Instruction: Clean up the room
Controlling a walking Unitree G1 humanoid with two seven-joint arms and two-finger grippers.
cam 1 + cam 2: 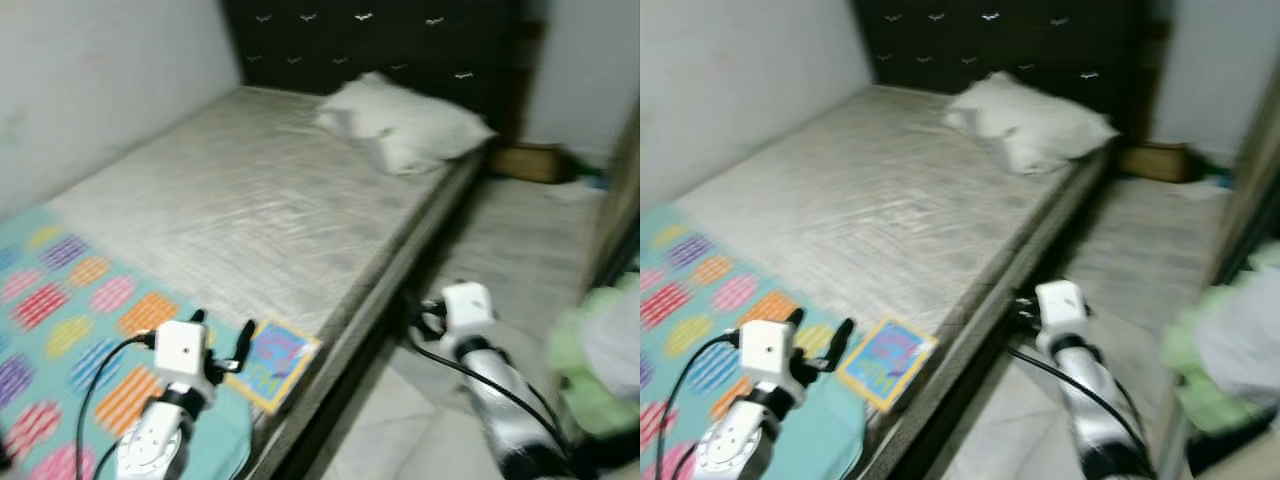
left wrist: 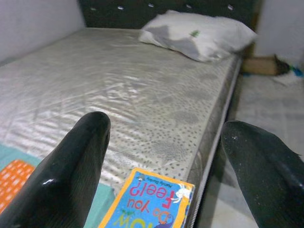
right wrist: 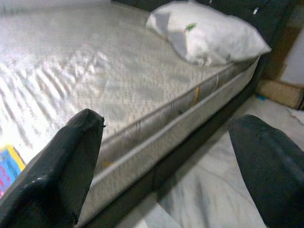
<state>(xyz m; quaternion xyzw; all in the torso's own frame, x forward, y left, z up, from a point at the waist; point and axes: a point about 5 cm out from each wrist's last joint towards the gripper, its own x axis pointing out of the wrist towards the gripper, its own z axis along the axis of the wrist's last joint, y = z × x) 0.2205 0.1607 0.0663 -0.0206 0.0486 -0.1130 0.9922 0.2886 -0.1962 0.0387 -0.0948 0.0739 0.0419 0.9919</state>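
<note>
A colourful children's book (image 1: 273, 360) with a yellow border lies flat at the near corner of the bed, on the edge of a teal blanket (image 1: 70, 320) with striped ovals. My left gripper (image 1: 222, 343) hovers open just short of the book (image 2: 152, 199), nothing between its fingers (image 2: 71, 171). My right gripper (image 1: 418, 318) is open beside the bed, high over the floor, facing the mattress side (image 3: 156, 128). A white pillow (image 1: 400, 125) rests at the head of the bare grey mattress (image 1: 250, 200).
A dark tufted headboard (image 1: 370, 40) backs the bed against a pale wall. A cardboard box (image 1: 530, 160) sits on the floor past the bed. Green and white cloth (image 1: 600, 360) is heaped at the right edge. A narrow strip of tiled floor (image 1: 520, 250) runs alongside the bed.
</note>
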